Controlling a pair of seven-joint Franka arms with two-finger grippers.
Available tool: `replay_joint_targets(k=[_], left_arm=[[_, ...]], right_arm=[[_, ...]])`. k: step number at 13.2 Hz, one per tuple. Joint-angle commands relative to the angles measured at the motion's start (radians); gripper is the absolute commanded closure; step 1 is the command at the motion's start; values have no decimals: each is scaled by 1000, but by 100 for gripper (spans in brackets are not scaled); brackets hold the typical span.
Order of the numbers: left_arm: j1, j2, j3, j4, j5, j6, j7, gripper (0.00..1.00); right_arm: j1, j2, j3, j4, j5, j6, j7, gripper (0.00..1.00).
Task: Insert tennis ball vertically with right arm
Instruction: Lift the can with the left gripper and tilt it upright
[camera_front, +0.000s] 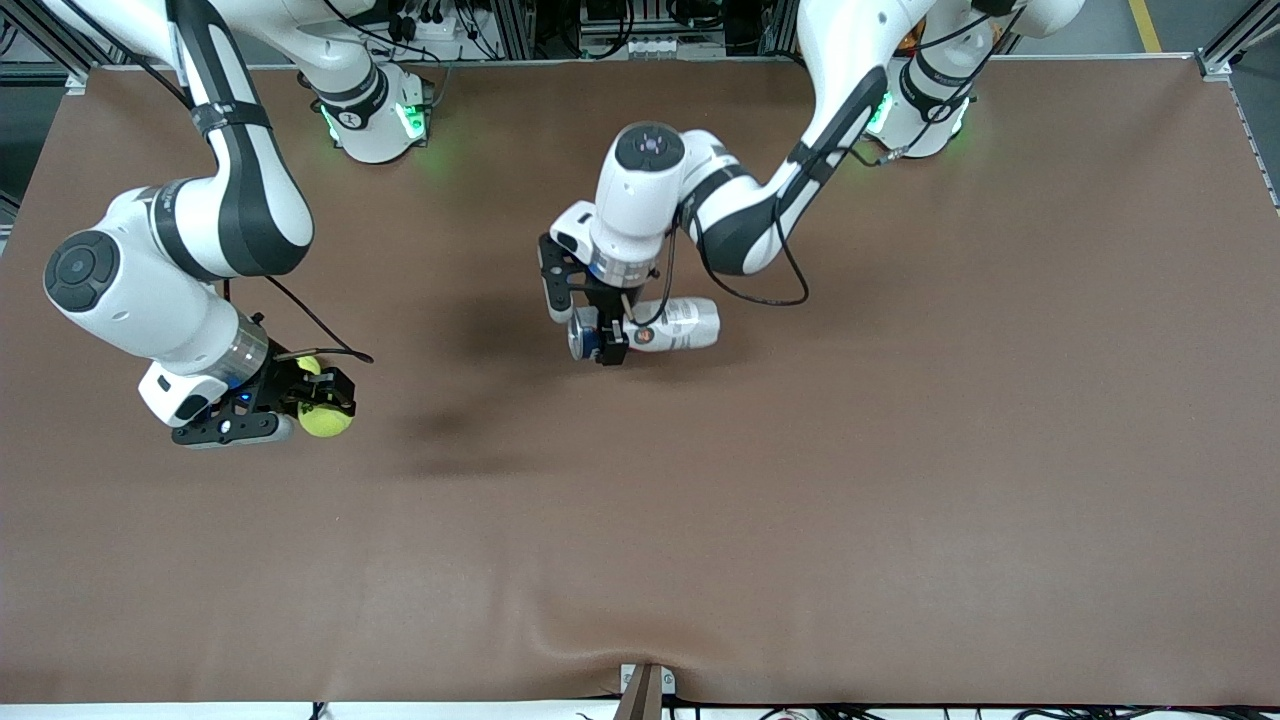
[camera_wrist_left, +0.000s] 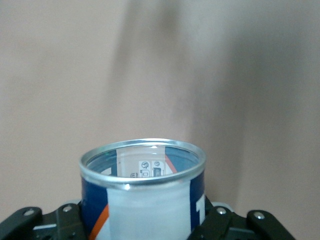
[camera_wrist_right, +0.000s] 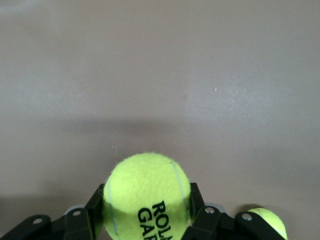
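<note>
Tennis ball (camera_wrist_right: 146, 192), clamped in the right tool (camera_wrist_right: 145, 220), shows lettering only at the wrist; the left tool (camera_front: 607, 338) grips a can (camera_wrist_left: 142, 197), its base hidden there.

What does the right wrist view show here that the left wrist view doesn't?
Only the right wrist view shows the right gripper shut on a tennis ball, with a second tennis ball beside it. Only the left wrist view shows the left gripper shut on the can, its open mouth in sight. Both share the brown table.
</note>
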Motion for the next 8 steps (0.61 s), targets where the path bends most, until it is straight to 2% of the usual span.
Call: replay_joint_targets(k=[1, 4, 8], left_arm=[[-2, -35, -4, -4, 4, 1, -168, 30], [-49, -37, 2, 16, 56, 6, -374, 31], [-112, -15, 3, 54, 345, 7, -800, 31]], right_arm=[[-13, -10, 9, 6, 9, -16, -12, 100], [-13, -10, 9, 6, 9, -16, -12, 100], [-13, -9, 9, 6, 9, -15, -10, 100]])
